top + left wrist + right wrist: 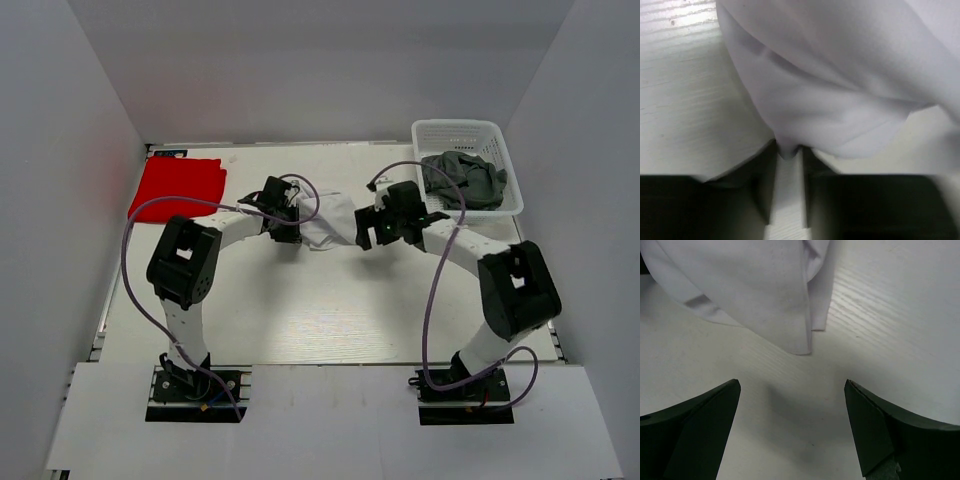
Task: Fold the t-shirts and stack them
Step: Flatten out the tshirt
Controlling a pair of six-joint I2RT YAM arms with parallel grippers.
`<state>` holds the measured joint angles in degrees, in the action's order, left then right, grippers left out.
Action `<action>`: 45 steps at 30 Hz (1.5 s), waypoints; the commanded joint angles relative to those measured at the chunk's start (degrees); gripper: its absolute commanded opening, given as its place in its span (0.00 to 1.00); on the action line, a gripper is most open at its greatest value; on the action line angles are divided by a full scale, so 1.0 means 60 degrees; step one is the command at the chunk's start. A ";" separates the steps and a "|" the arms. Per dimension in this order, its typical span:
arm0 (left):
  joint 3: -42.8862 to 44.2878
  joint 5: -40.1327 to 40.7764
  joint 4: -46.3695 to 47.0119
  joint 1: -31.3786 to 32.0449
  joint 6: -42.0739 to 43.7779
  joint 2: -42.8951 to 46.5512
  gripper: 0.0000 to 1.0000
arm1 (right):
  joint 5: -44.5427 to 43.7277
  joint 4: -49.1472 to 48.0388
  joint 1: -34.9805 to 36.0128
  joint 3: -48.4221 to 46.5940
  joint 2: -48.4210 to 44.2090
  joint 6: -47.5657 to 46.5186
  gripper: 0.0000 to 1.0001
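Observation:
The white t-shirt (328, 222) lies bunched in the middle of the table between both grippers. My left gripper (290, 226) is shut on a pinch of its left edge; in the left wrist view the cloth (840, 80) hangs from between my fingertips (788, 151). My right gripper (366, 230) is open and empty just right of the shirt; in the right wrist view a corner of the cloth (760, 295) lies beyond my spread jaws (792, 385). The red t-shirt (178, 188) lies folded flat at the far left. The dark grey t-shirt (462, 178) sits crumpled in the basket.
The white plastic lattice basket (452, 134) stands at the far right corner of the table. Purple cables loop over both arms. White walls close in the table on the left, back and right.

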<state>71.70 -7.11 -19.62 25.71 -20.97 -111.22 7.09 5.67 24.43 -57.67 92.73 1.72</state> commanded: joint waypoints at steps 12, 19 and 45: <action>0.0004 0.0451 0.0003 0.0065 0.0038 0.0823 0.00 | -0.0577 -0.2424 0.0822 -0.0789 0.2212 0.0972 0.00; -0.0217 0.2677 -0.0201 0.0065 -0.0078 0.2845 0.00 | -0.2786 -0.2059 0.0719 -0.0862 0.0150 0.1310 0.00; 0.3191 0.0298 -0.0904 -0.0155 0.1531 1.0919 0.00 | -0.2446 0.0384 0.0646 -0.5048 -0.7337 -0.0681 0.00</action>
<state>84.23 -2.83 -23.53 27.86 -16.69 -49.45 -1.85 5.74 31.09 -81.47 53.32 2.15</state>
